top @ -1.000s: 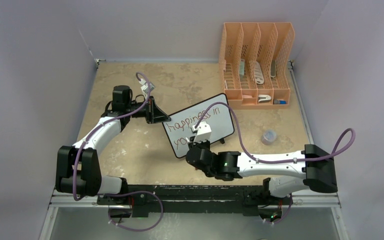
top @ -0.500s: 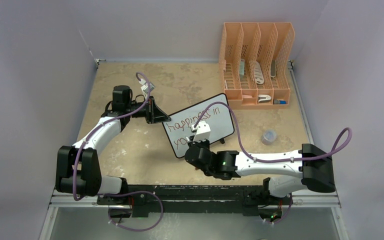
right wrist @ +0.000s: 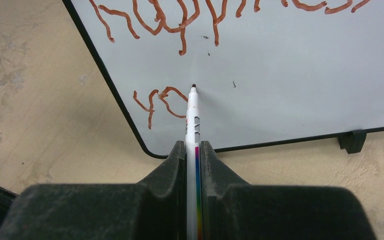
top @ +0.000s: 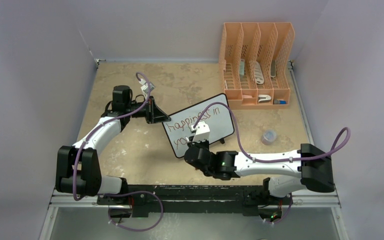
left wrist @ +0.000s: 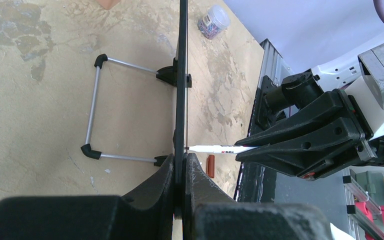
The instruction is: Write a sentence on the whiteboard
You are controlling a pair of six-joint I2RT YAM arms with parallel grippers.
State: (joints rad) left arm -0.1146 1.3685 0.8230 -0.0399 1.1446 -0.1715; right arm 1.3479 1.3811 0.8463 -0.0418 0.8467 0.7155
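Left hand (top: 164,118) first: it is clamped tight on the left edge of the small white rectangular whiteboard (top: 221,125) with the thin black frame. The whiteboard stands upright near the middle of the mottled beige tabletop (top: 130,145), set at a slant with its right end angled towards the far right corner. From my left wrist I see the board edge-on (left wrist: 181,75), pinched between my fingers (left wrist: 156,186), and its grey wire stand (left wrist: 97,107) with black feet rests on the tabletop behind it.

My right hand (right wrist: 193,145) is clenched on a slim white marker pen (right wrist: 193,115). The dark tip touches the white face (right wrist: 305,75) on the lower line, close to the near left corner. The red-brown handwritten sentence (top: 196,120) reads "happiness in" along the top, and below it "yo" (right wrist: 160,102) ends right at the pen tip.

A small red-brown cap (left wrist: 211,165) lies on the tabletop just in front of the board. An orange mesh file organiser (top: 255,65) sits at the far right corner, and a small clear jar (top: 269,136) sits near the right edge
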